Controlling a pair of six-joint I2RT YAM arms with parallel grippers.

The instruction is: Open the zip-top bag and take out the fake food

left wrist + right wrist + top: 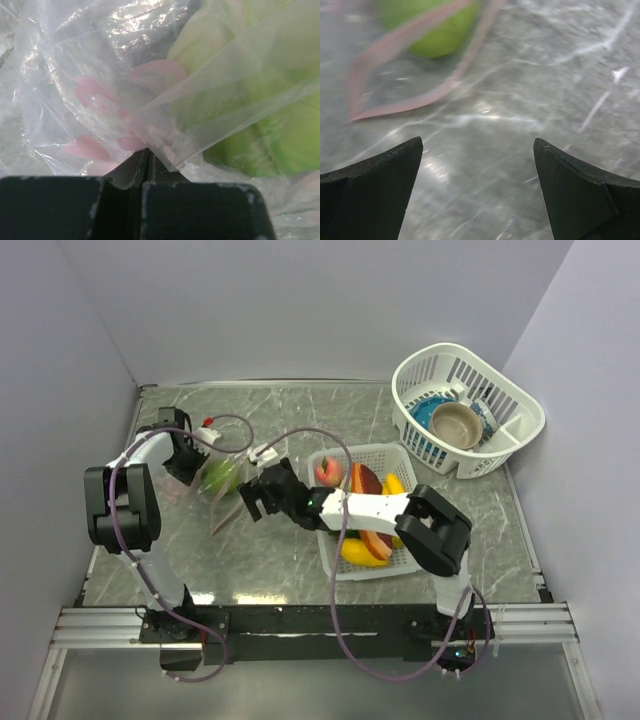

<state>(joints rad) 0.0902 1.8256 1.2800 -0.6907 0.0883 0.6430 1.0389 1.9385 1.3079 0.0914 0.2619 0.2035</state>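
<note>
The right end effector [256, 498] is pictured spread wide and empty, low over the bench [280, 570], just short of the zip-top bag [226, 488], whose pink-edged mouth appears parted. The bag is held up by the left end effector [147, 159], clenched on a fold of film, with green lettuce [220, 477] inside. That thin plastic could be tugged out of the pinch. A purple cable [331, 590] is draped across the tray [372, 452] of fake food [362, 552]; beyond it stands a white basket [515, 415].
</note>
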